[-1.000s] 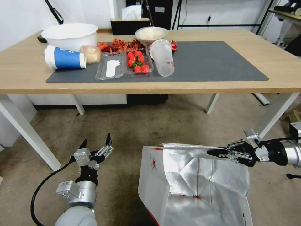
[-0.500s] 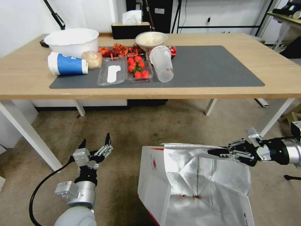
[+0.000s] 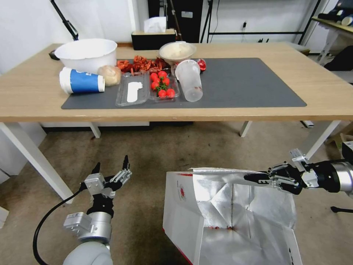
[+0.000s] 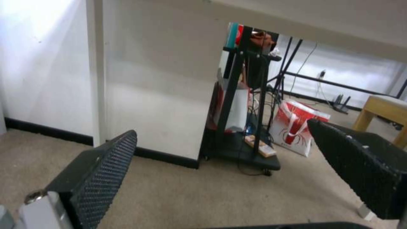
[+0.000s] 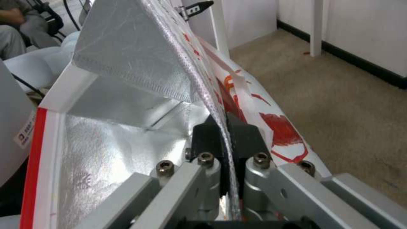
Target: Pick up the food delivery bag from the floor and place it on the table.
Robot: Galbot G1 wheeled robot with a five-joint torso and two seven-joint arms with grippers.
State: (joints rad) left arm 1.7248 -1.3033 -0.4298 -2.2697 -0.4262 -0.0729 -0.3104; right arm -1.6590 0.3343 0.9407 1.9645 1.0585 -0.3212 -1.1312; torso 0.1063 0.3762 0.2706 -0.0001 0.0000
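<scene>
The food delivery bag (image 3: 185,206) stands open at the bottom centre of the head view, white outside with silver foil inside and a small red logo. Its base is cut off by the picture's edge, so whether it touches the floor (image 3: 176,147) is unclear. My right gripper (image 3: 253,177) is shut on the bag's far rim. The right wrist view shows the pads (image 5: 244,135) pinching the foil-lined wall of the bag (image 5: 127,57). My left gripper (image 3: 111,163) hangs open above the carpet, left of the bag and apart from it, fingers (image 4: 106,165) spread. The table (image 3: 29,99) with its dark mat (image 3: 250,81) lies ahead.
The mat's left half holds a white bowl (image 3: 87,53), a tipped blue cup (image 3: 82,81), a clear tray (image 3: 133,90), a tomato tray (image 3: 161,84) and a standing clear cup (image 3: 191,79). White table legs (image 3: 36,162) stand left and right. Another red-and-white bag (image 4: 294,127) sits far under the table.
The table has slid lower in the head view, so the camera has moved. Both grippers and the bag keep their places in the picture. The right gripper's hold is unchanged.
</scene>
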